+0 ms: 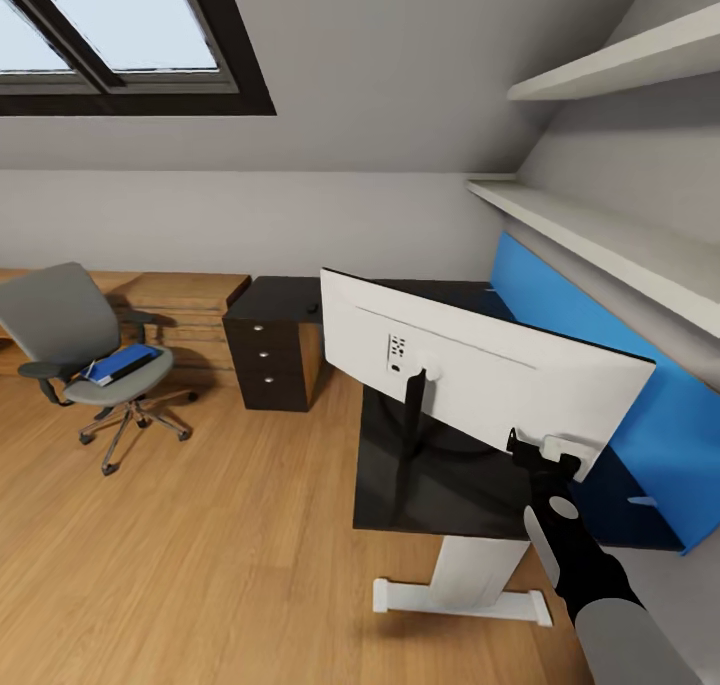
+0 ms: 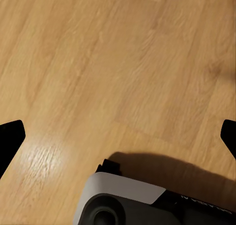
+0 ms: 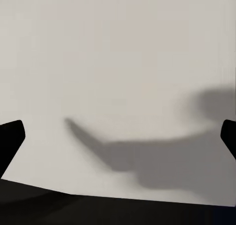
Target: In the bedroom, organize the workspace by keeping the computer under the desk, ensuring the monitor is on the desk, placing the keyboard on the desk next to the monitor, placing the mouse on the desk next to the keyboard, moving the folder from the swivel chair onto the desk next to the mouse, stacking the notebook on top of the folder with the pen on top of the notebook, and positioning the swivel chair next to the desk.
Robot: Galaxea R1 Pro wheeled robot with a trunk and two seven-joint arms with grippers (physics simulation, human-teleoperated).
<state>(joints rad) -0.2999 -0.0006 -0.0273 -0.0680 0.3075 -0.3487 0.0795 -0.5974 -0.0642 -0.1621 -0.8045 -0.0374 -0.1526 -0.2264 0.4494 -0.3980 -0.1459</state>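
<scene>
The monitor (image 1: 470,365) stands on the black desk (image 1: 450,495) with its white back toward me. My right gripper (image 1: 545,455) is at the monitor's lower right corner, open. In the right wrist view the white monitor back (image 3: 118,77) is very close between the spread fingertips (image 3: 11,139). The grey swivel chair (image 1: 70,335) stands on the floor at the far left, apart from the desk, with the blue folder (image 1: 122,363) on its seat. My left gripper (image 2: 118,136) hangs open over bare wooden floor (image 2: 98,62).
The desk's black drawer unit (image 1: 268,360) stands at its far end, with a small dark object (image 1: 312,308) on top. A blue panel (image 1: 600,365) and white shelves (image 1: 600,235) line the right wall. Low wooden cabinets (image 1: 180,300) run behind the chair.
</scene>
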